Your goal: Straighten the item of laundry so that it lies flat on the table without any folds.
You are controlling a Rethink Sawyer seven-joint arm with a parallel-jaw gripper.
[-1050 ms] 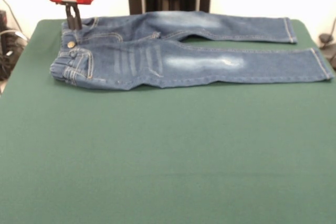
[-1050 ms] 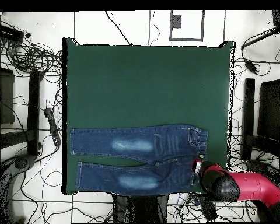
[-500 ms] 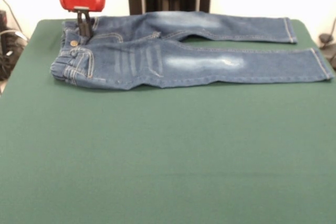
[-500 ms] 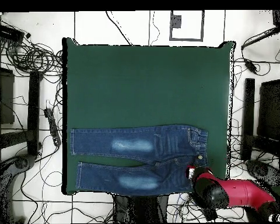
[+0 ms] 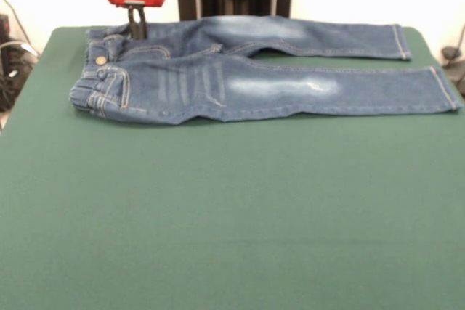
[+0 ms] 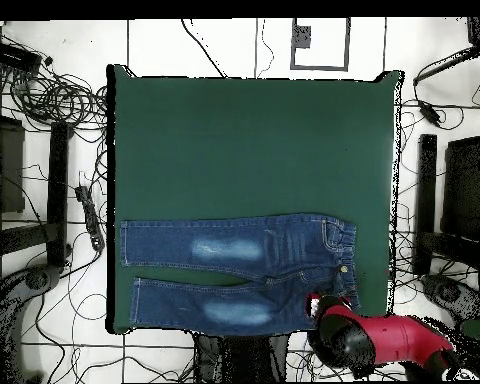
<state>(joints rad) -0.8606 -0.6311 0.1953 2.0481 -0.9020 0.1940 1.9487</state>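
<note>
In the front view, reading from left to right, we first meet the bare green table (image 5: pixel 218 215), then the waistband end of a small pair of blue jeans (image 5: pixel 240 85) lying along the table's far side. The waistband, with its brass button (image 5: pixel 100 60), is a little bunched and thick at the left. Just to the right of it, the robot's gripper (image 5: pixel 137 31) comes down from above, under a red collar, and its dark tip sits on or just over the back edge of the waist. The jaws are closed, but we cannot tell whether they have any cloth between them. Over the last second the gripper has slid rightward along the waistband, from near the button to a spot well to its right, while the jeans themselves have not shifted. Further right, both legs run out side by side, nearly straight, with pale faded patches on the thighs, the cuffs close to the right edge. The overhead view shows the same layout mirrored, the jeans (image 6: pixel 239 270) spread near the robot's edge. We judge the garment already almost flat; only the gathered waist seems left to smooth.
</note>
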